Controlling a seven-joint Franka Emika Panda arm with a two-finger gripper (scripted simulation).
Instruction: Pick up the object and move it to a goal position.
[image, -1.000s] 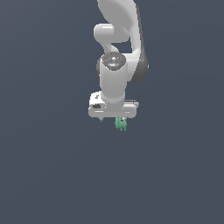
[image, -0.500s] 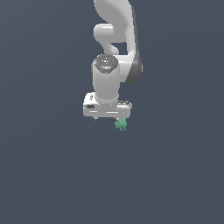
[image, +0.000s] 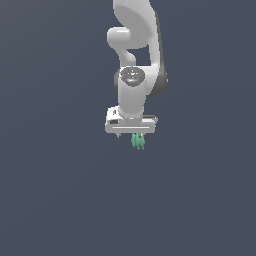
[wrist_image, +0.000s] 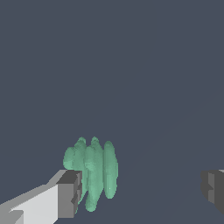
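Object (image: 138, 141): small teal-green, narrow vertical lobes, resting on the ground, seen just below the white gripper (image: 132, 134) in the exterior view, toward that view's right end of the hand. The ground beneath it is uniform dark grey.

Wrist view, scanned across: one grey finger pad (wrist_image: 70, 192) overlaps the object (wrist_image: 93, 173) in view; then a wide open gap; then the other pad (wrist_image: 213, 189) well apart, with nothing against it. Jaws therefore stand wide, not clamped on the object. No contact is evident.

Progress, as judged: the object has not been raised and the hand is still lining up over it; a two-sided grip is not shown. No goal marker is visible, so the remaining travel cannot be gauged. Closing on the object and carrying it to the goal appear still to do.

Versus one second ago: wrist joint rotated, the hand skewed slightly in the exterior view; object stayed under the same end of the hand.
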